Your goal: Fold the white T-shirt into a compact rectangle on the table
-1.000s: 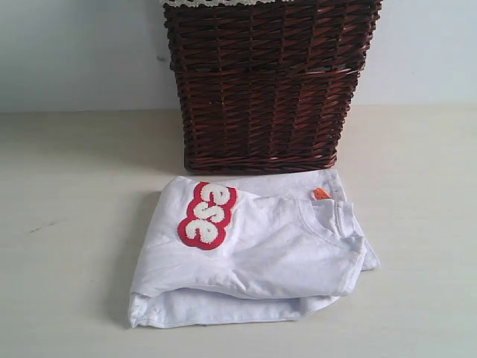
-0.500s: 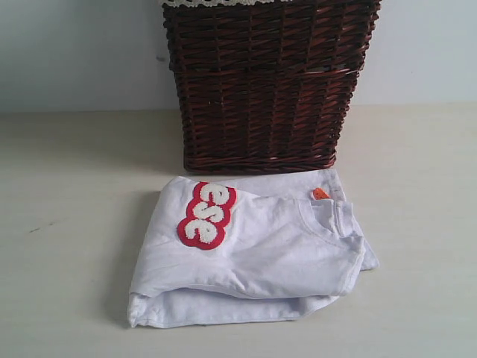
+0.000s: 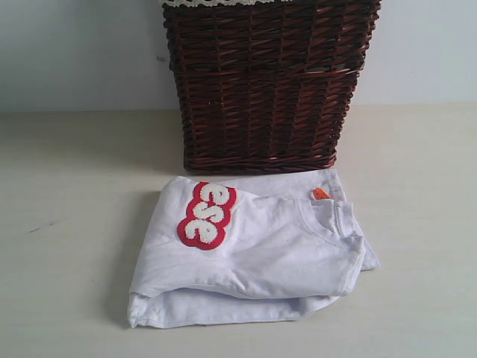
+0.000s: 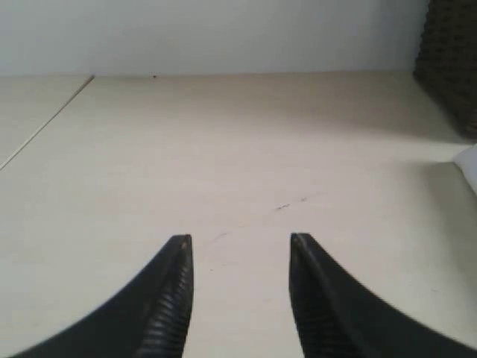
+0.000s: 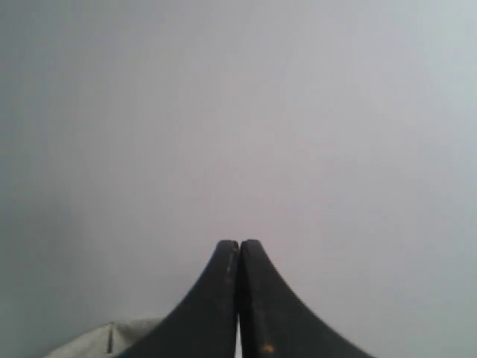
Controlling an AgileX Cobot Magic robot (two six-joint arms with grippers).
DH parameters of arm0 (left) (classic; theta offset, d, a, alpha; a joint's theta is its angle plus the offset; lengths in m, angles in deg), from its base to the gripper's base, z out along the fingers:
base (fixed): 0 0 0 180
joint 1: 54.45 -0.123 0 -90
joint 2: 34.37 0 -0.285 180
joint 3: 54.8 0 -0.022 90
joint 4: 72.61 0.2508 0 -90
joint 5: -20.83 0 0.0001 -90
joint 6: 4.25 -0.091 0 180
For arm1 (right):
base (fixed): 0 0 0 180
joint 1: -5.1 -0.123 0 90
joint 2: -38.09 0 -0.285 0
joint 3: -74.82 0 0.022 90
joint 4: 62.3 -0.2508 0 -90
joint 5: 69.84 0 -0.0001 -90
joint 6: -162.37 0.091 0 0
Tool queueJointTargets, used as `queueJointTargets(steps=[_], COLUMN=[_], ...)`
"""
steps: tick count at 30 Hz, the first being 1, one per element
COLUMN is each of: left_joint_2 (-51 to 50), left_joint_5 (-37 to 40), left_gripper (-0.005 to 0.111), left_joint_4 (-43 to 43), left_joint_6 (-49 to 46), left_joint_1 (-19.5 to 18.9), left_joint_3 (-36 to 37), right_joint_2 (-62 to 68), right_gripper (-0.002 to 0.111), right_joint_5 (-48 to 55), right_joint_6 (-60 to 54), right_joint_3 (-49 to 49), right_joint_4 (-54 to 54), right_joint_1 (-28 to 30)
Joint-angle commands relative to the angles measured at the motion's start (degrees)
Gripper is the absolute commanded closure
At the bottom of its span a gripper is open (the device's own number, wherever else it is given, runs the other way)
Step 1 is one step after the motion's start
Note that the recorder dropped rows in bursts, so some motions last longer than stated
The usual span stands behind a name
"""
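The white T-shirt (image 3: 253, 250) lies folded in a rough rectangle on the table (image 3: 67, 224), just in front of the basket. Red-outlined fuzzy letters show on its upper left, and a small orange tag (image 3: 320, 194) by the ribbed neck. Neither gripper appears in the exterior view. In the left wrist view my left gripper (image 4: 240, 239) hangs open over bare table with nothing between its fingers; a white corner of the T-shirt (image 4: 469, 165) peeks in at the frame's edge. My right gripper (image 5: 239, 243) is shut on nothing, facing a plain grey wall.
A dark brown wicker basket (image 3: 261, 82) stands upright at the back of the table, right behind the shirt; its side (image 4: 451, 60) shows in the left wrist view. A pale wall rises behind the table. Bare tabletop lies left and right of the shirt.
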Motion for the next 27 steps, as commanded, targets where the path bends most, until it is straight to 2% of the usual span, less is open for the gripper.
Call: queueJointTargets(steps=[1, 6, 13, 19, 23, 27], left_joint_2=[0.34, 0.34, 0.34, 0.34, 0.34, 0.34], left_joint_5=[-0.52, -0.52, -0.52, -0.52, -0.52, -0.52], left_gripper=[0.065, 0.065, 0.065, 0.065, 0.065, 0.065], left_joint_4=[-0.26, -0.26, -0.26, -0.26, -0.26, -0.26], left_joint_6=[-0.01, -0.01, -0.01, -0.01, -0.01, -0.01], left_joint_1=[-0.11, -0.11, -0.11, -0.11, -0.11, -0.11], left_joint_3=[-0.04, -0.04, -0.04, -0.04, -0.04, -0.04], right_joint_2=[-0.78, -0.78, -0.78, -0.65, -0.65, -0.65], right_gripper=[0.108, 0.108, 0.108, 0.108, 0.108, 0.108], right_joint_5=[2.06, 2.54, 0.09, -4.37, -10.70, -13.96], right_joint_6=[-10.90, -17.29, -18.31, -19.06, -17.66, -17.66], right_joint_3=[0.06, 0.06, 2.07, 10.96, 16.82, 21.47], right_joint_4=[-8.80, -17.30, -17.71, -17.84, -23.97, -24.28], right_joint_1=[6.27, 7.23, 7.23, 7.23, 7.23, 7.23])
